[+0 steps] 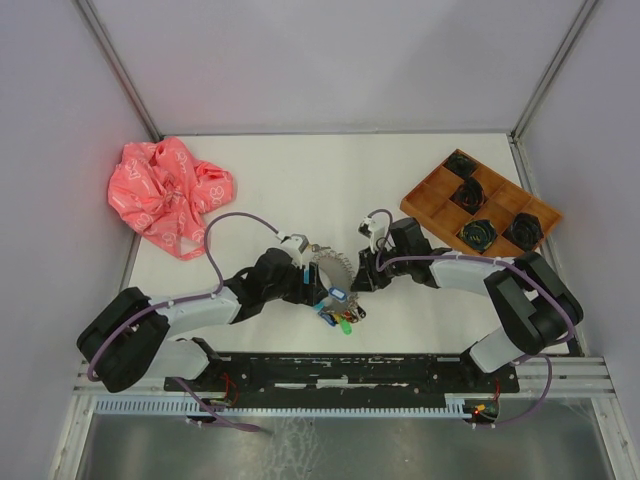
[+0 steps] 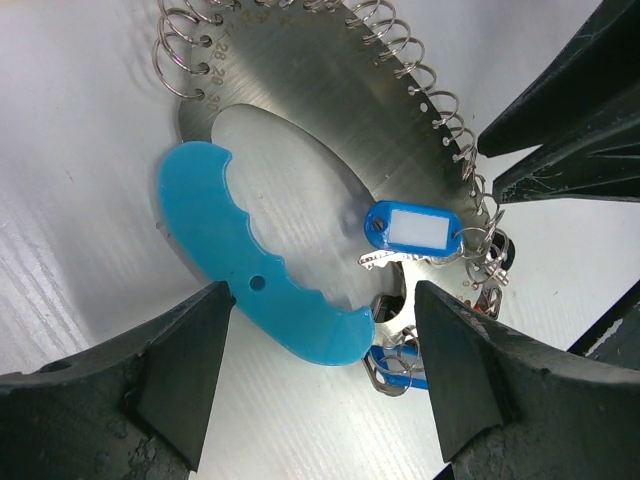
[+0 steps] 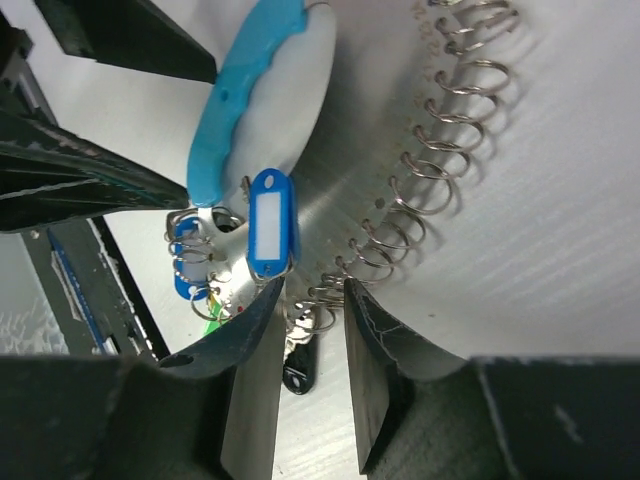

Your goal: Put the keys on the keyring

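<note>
Threading step. The left pincer (image 2: 322,345) stands open astride the blue handle (image 2: 220,230) of the keyring plate (image 2: 330,100), frame centre. The right pincer (image 3: 315,310) is narrowed at the ringed rim beside the blue-tagged key (image 3: 270,225); whether it grips, I cannot tell. Next: steady the plate, thread that key.

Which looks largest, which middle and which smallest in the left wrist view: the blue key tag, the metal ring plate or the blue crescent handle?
1. metal ring plate
2. blue crescent handle
3. blue key tag
All three lie at about the same depth, so the order seems safe.
</note>
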`<state>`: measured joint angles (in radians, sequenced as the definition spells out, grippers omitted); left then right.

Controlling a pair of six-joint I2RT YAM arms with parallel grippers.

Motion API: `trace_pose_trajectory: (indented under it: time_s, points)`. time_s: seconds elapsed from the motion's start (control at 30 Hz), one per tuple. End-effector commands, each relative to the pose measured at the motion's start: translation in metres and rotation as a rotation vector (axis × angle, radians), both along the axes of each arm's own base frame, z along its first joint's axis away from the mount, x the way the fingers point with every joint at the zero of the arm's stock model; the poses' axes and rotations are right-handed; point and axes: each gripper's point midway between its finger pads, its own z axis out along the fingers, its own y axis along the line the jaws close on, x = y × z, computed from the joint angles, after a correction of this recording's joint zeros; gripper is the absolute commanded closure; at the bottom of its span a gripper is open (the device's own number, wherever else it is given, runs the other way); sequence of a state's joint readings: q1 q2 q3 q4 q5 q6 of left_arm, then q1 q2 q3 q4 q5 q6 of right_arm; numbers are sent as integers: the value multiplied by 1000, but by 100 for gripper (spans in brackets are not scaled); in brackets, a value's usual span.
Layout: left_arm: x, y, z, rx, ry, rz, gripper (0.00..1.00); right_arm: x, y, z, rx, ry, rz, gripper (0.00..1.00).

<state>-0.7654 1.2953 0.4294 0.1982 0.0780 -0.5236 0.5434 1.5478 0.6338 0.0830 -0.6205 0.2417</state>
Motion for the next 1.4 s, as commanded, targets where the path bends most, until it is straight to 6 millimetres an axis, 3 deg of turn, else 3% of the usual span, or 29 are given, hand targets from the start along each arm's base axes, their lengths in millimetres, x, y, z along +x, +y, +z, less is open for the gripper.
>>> trace_pose_trajectory:
  time_s: [0.0,0.13,0.37,0.63,0.87,1.23,1.37]
  points:
    - [7,4,0,21,-8,33,19,-9,21,21,119,-14,87,63]
    - [7,12,-4,49,-6,47,20,-10,22,27,124,-41,95,63]
    - [5,21,-11,83,6,57,20,7,-4,22,-17,-150,-24,60]
    - [1,24,-16,90,18,57,20,9,-10,-1,-88,-94,-46,60]
    - [1,23,-17,91,23,51,20,11,-3,-6,-68,-80,-24,60]
    - [1,21,-16,85,21,45,21,0,3,3,-14,-58,24,80]
    - [1,21,-16,83,22,42,21,-3,4,9,2,-65,34,82]
